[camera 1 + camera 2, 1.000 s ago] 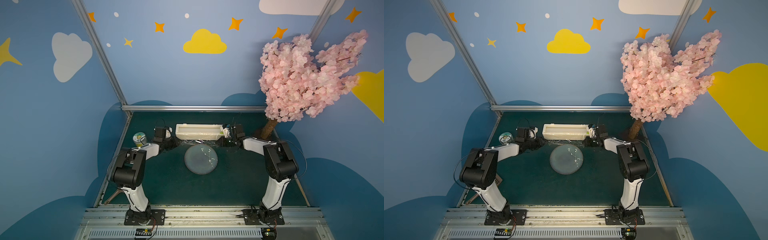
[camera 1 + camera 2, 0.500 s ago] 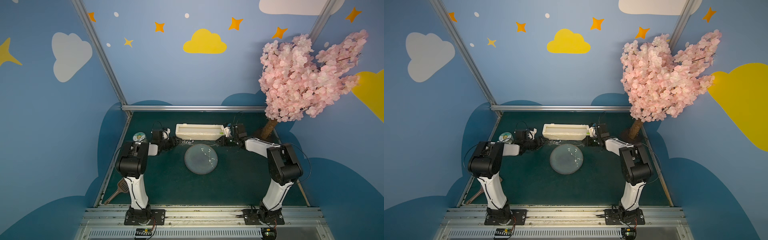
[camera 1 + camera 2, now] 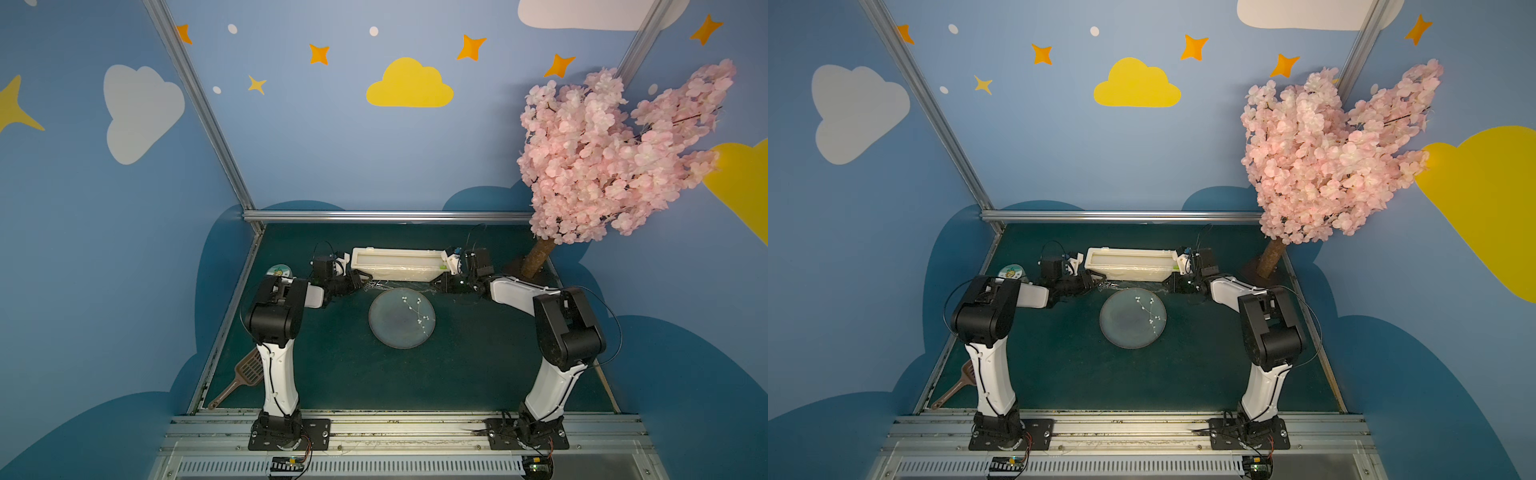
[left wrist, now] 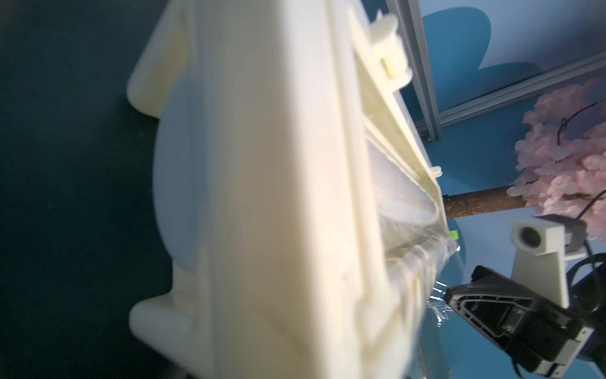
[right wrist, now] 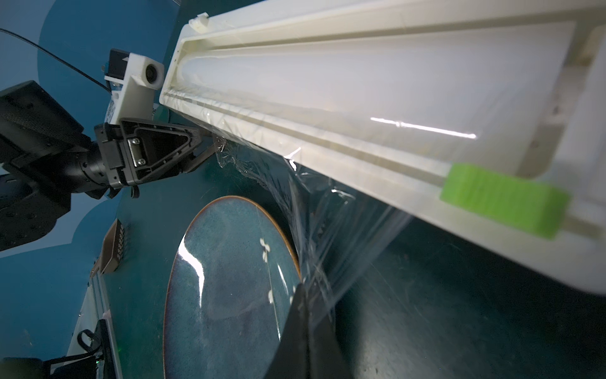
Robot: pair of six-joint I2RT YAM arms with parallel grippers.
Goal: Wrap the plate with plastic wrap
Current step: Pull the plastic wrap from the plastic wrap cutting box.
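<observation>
Plate (image 3: 402, 318) lies flat in the middle of the green table (image 3: 374, 382), blue-grey with white flowers. Just behind it the plastic wrap (image 5: 331, 226) comes out of the long cream box (image 3: 397, 264) in a short, crinkly sheet. In both top views the wrap is only a few shiny glints between box and plate. The right wrist view shows it well: clear film stretched from the box down to the right jaws, which are together and pinch its corner near the plate's rim. That view also shows a green tab (image 5: 501, 206) on the box and the left jaws at the other crinkled corner, but I cannot tell if they are apart or pinching. The left wrist view is filled by the blurry box, with the right jaws at its far end; the plate does not show there. Only the top views show the small round jar (image 3: 279, 271) beside the left arm (image 3: 309, 297).
</observation>
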